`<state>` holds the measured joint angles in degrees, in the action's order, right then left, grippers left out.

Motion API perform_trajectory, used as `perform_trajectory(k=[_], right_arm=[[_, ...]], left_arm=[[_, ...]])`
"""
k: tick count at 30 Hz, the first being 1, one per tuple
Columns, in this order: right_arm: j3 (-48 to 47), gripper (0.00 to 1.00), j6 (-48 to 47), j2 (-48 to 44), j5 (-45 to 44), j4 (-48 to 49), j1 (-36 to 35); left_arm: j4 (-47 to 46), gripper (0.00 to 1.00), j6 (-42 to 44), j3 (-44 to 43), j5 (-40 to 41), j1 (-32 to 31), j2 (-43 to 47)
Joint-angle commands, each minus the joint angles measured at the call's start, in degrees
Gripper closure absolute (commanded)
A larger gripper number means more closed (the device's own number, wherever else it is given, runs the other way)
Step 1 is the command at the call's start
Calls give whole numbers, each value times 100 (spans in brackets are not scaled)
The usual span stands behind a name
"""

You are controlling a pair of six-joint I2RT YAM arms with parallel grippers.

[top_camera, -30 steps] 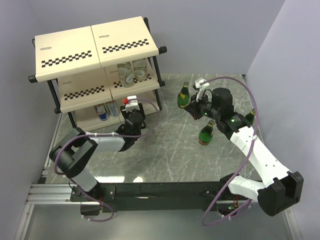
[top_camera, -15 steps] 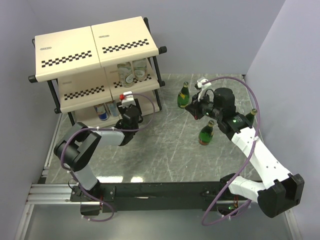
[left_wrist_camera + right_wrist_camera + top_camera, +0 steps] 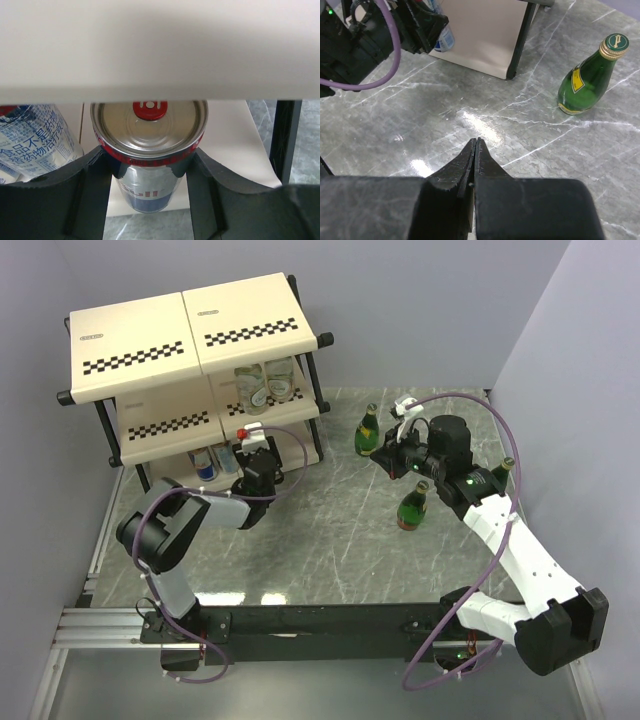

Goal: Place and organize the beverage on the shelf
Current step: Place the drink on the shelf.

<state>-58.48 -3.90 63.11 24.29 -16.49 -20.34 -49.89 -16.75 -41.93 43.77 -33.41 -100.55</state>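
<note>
I have my left gripper [image 3: 149,167] clasped on the slim blue-silver can [image 3: 150,131], which stands upright between its fingers under a panel of the cream-panelled, black-framed shelf [image 3: 150,45], base perhaps not yet seated, while my right gripper [image 3: 474,150] hangs clenched and empty, farther off.

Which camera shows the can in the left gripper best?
Left wrist: the can fills the frame between the fingers, lid and red tab clear. From the top, the shelf hides it; right wrist shows at most a blue sliver.

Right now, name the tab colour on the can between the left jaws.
Red tab on the silver-lidded can; clearest in the left wrist view.
</note>
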Motion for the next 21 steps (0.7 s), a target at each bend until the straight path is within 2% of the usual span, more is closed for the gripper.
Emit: perform_trajectory(k=[1,21], right_arm=[[-23,100,39,-168,102,164,56],[-32,100,39,-185,172,137,83]], left_arm=[[-812,100,23,-280,0,62,-17],[-1049,100,111,-412,79,229,-386]])
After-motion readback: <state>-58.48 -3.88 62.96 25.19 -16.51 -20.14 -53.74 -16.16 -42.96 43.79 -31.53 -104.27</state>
